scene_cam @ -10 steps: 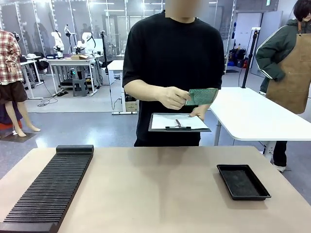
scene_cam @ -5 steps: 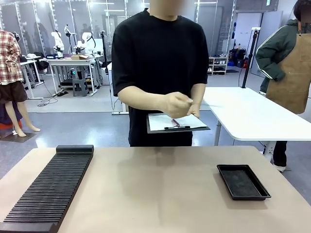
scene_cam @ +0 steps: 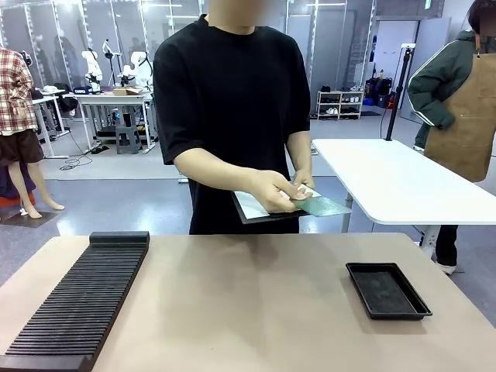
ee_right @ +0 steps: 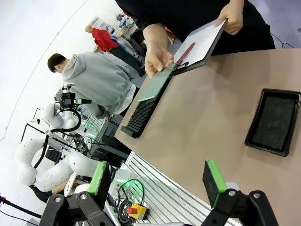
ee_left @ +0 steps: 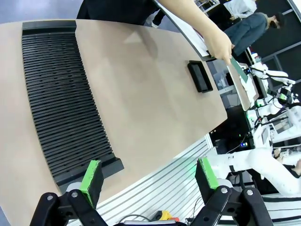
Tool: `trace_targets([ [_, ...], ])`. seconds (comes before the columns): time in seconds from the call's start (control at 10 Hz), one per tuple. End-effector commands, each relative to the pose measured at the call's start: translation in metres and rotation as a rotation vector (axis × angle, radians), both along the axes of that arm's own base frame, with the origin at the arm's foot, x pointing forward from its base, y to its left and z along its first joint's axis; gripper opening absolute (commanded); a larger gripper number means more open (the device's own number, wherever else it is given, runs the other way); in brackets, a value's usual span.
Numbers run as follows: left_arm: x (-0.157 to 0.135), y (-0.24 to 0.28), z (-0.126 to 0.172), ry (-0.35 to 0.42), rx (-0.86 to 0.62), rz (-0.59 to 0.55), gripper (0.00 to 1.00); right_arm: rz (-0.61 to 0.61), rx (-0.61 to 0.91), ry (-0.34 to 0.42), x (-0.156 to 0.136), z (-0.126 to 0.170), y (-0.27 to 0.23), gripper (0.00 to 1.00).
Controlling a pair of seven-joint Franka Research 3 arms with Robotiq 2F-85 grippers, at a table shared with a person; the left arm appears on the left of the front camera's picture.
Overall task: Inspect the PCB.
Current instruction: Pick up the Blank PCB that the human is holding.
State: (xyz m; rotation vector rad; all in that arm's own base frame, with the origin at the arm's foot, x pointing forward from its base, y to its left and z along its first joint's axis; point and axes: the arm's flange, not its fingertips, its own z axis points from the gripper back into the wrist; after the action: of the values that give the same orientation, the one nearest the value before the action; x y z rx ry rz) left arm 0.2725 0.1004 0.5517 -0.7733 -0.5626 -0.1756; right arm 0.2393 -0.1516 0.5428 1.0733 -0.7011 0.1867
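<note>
Both sets spread, empty: left fingers (ee_left: 91, 176), right fingers (ee_right: 213, 181). Person's hand (scene_cam: 277, 191) has dropped PCB (scene_cam: 322, 206) from upright to flat over clipboard (scene_cam: 249, 208); inspection prob. ending.

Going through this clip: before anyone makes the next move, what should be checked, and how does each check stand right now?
1. PCB gripped in the person's hand: ok.
2. Left gripper open, nothing between its fingers: ok.
3. Right gripper open, nothing between its fingers: ok.
4. Black tray lying flat on the table's right side: ok.
5. PCB within a gripper's reach: not ok; it looks to be past the table's far edge, beside the clipboard.
6. Board condition: cannot tell.
</note>
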Motion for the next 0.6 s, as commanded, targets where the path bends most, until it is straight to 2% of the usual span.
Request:
trace_targets([
  [0.0,-0.002,0.0,0.006,0.017,0.01,0.011,1.0,0.004,0.004,-0.025,0.0,0.001,-0.001,1.0],
  [0.2,-0.002,0.0,0.006,0.017,0.01,0.011,1.0,0.004,0.004,-0.025,0.0,0.001,-0.001,1.0],
  [0.3,-0.002,0.0,0.006,0.017,0.01,0.011,1.0,0.0,0.0,0.0,0.0,0.0,0.0,1.0],
  [0.5,-0.002,0.0,0.006,0.017,0.01,0.011,1.0,0.035,0.195,0.145,0.021,0.003,0.019,1.0],
])
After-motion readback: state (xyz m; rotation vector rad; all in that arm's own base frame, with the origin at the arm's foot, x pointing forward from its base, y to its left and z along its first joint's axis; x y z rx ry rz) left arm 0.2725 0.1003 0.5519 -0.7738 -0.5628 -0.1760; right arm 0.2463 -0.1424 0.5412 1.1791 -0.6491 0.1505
